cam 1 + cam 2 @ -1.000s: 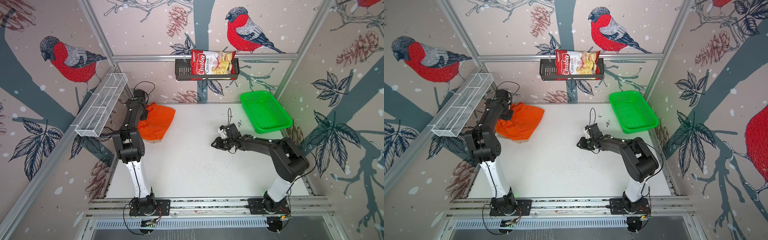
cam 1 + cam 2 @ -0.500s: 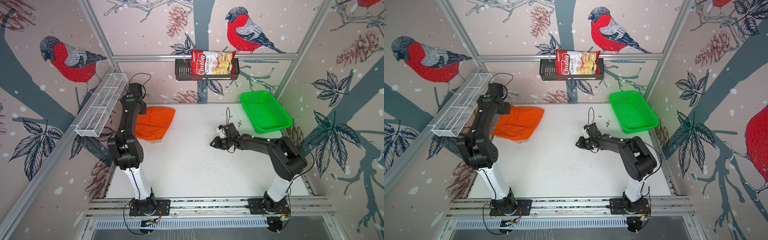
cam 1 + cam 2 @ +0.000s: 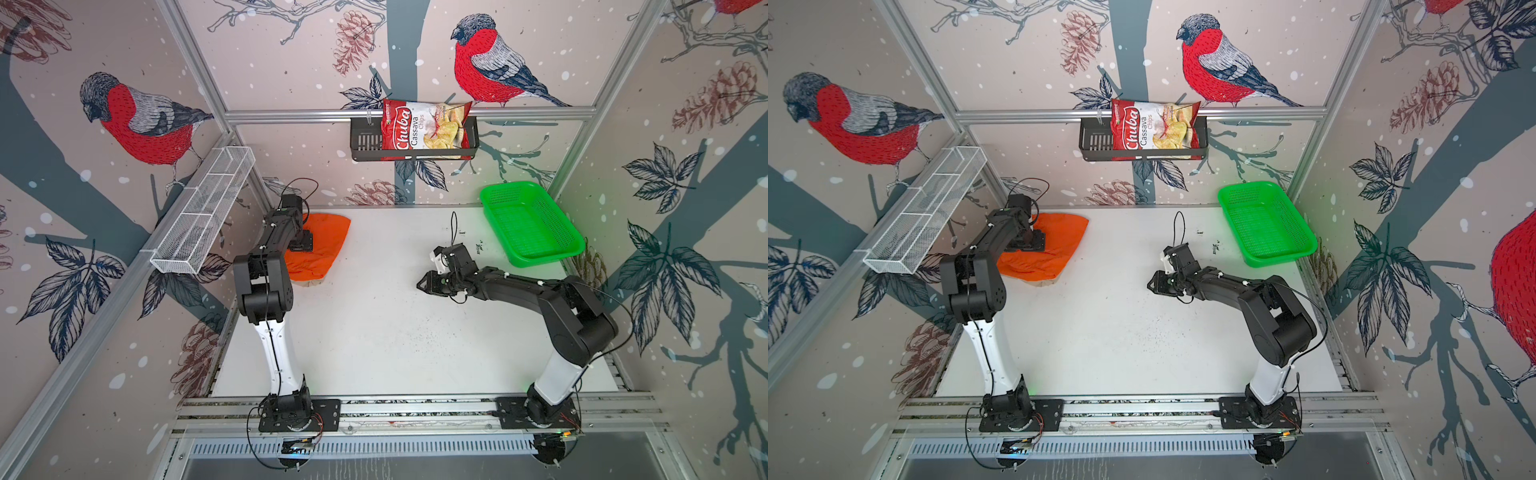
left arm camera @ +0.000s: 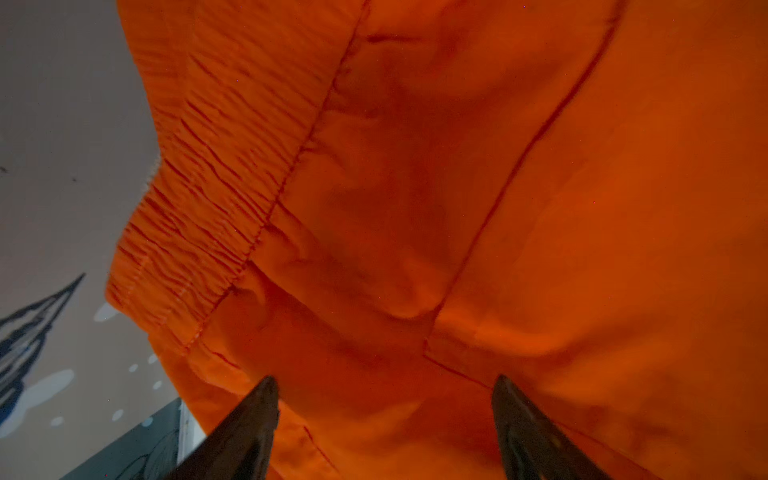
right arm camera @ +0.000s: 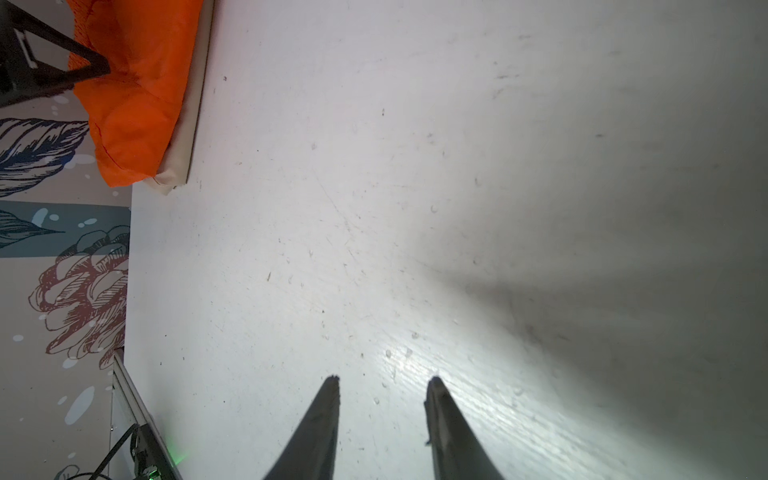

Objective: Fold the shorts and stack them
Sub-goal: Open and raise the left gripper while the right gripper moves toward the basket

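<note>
tabletop (image 3: 374,332) white, scuffed, walled by bird-print panels. white wire shelf (image 3: 199,216) on the left wall rail. green mesh basket (image 3: 540,259) at the far right corner of the table. orange shorts (image 3: 328,237) folded, at the far left of the table by the wall, lying on top of the beige shorts (image 3: 309,284). only a thin beige edge shows at the near side in both top views. right wrist view shows the same beige strip under the orange. black rack (image 3: 365,141) on the back rail holds the chips bag (image 3: 424,129). left gripper (image 3: 305,241) low over the orange shorts, near the gathered waistband (image 4: 199,187). its fingers (image 4: 257,415) are spread wide, no cloth pinched between, cannot tell if the tips touch fabric. right gripper (image 3: 422,286) mid table, well apart from the stack, pointing toward it, close over the surface. its jaws are partly apart with only table between them, holding nothing.
</note>
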You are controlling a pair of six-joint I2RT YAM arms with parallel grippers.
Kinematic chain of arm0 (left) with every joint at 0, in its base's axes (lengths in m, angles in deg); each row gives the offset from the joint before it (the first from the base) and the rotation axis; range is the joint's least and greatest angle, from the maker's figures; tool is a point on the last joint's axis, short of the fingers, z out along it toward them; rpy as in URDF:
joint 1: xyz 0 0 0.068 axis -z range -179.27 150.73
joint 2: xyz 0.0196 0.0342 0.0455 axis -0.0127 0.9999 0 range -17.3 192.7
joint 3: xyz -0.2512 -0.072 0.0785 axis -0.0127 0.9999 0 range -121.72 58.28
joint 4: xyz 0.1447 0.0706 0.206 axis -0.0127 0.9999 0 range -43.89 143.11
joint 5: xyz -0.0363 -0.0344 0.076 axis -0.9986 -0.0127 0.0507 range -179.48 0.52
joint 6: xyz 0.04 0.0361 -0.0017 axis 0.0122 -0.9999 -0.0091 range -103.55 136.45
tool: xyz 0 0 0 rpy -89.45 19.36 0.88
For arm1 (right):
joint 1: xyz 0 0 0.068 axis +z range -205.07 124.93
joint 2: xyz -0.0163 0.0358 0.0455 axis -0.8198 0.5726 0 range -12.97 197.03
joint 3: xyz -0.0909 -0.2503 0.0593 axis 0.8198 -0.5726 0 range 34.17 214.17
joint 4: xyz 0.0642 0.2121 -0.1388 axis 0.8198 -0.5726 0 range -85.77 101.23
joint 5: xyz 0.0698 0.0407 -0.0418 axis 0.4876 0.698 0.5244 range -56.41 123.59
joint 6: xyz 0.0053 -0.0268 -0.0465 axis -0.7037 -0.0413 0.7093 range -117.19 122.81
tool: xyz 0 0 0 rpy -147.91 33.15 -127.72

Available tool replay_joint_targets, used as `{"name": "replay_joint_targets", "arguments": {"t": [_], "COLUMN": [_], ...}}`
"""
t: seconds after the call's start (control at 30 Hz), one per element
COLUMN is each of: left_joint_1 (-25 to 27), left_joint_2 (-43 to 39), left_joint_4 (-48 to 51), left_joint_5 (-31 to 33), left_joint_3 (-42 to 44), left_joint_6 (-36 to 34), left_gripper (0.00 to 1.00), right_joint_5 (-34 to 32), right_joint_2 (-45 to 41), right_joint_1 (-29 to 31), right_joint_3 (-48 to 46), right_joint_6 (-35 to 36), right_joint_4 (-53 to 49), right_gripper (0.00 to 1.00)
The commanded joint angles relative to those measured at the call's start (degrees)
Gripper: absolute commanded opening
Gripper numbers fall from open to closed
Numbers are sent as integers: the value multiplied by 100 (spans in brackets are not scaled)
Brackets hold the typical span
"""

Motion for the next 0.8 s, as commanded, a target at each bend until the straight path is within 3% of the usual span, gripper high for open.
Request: {"name": "replay_joint_targets", "arguments": {"t": [0.0,0.27,0.37,0.4,0.5,0.57,0.63,0.77], "left_joint_1": [-3,-2,39,65,153,288,487,609], "left_joint_2": [136,142,-368,-607,-1574,-2357,-3249,-4842], "left_joint_4": [-320,-520,-654,-655,-900,-1514,-2474,-5094], "left_joint_5": [-184,-272,-359,-321,-58,-193,-267,-831], "left_joint_3": [138,312,481,533,993,1643,2577,4974], "left_joint_6": [317,581,653,690,872,847,769,778], "left_gripper": [81,84,88,96,98,98,98,98], "right_joint_5": [-70,-160,-259,-335,-626,-960,-1295,-1766], "right_joint_2": [-86,-380,-570,-670,-1038,-1334,-1672,-2295], "right_joint_1": [1,-66,-135,-177,-325,-476,-709,-1295], "right_joint_3": [-58,-215,-233,-234,-256,-293,-389,-790], "right_joint_6": [109,109,142,168,308,425,594,884], "right_joint_4": [31,80,39,14,-55,-132,-137,235], "right_gripper": [37,38,38,39,43,57,100,99]}}
